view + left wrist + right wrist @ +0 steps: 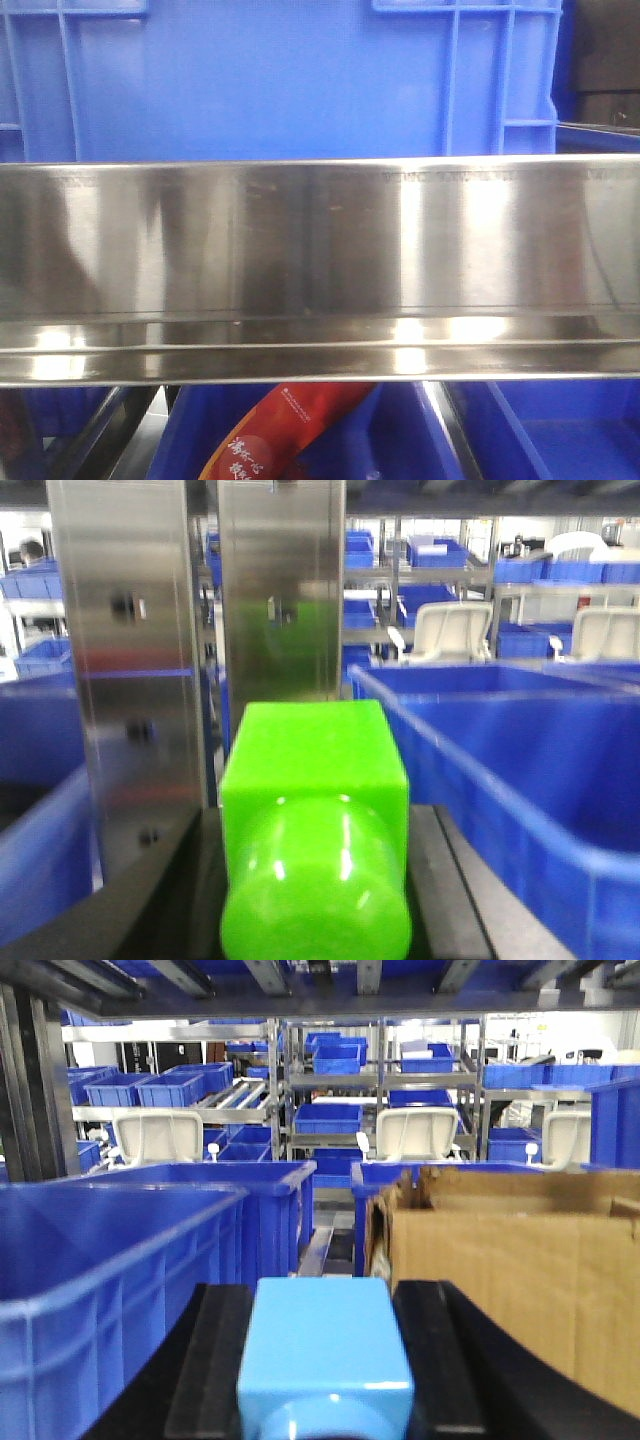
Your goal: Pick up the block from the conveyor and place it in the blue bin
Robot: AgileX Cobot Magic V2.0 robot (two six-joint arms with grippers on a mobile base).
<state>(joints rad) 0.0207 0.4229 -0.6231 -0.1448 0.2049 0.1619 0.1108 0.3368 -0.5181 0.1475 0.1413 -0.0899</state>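
in the front view, a polished steel rail [320,260] ran across the frame from 9 o'clock to 3 o'clock. a blue crate [280,80] rose behind it at 12 o'clock. a red printed packet [290,435] showed under it at 6 o'clock, among blue tubs [560,440].

in the left wrist view, two upright steel posts [125,660] stood at 11 and 12 o'clock. the left gripper [315,825] was clenched on a green block [315,780]. its black fingers [170,890] pressed the block's flanks at 9 and 3 o'clock. the block was square at the far end and rounded toward the camera. it was held in front of the posts, outside a blue bin [440,730]. the bin's rim ran just beside the block at 3 o'clock, and what showed of its inside was bare. white moulded plastic shapes [450,630] and stacked blue crates sat on racks well behind, at 1 to 2 o'clock.

in the right wrist view, a blue bin [120,1260] filled the frame at 9 o'clock; whether it was the same bin could not be told. the right gripper [322,1295] was closed on a light blue block [325,1345], with black fingers [215,1360] tight against both of its sides. that block sat at 6 o'clock, between the bin and an open cardboard box [500,1280] at 3 o'clock, inside neither. shelving racks [330,1060] loaded with blue crates stood far back at 12 o'clock.
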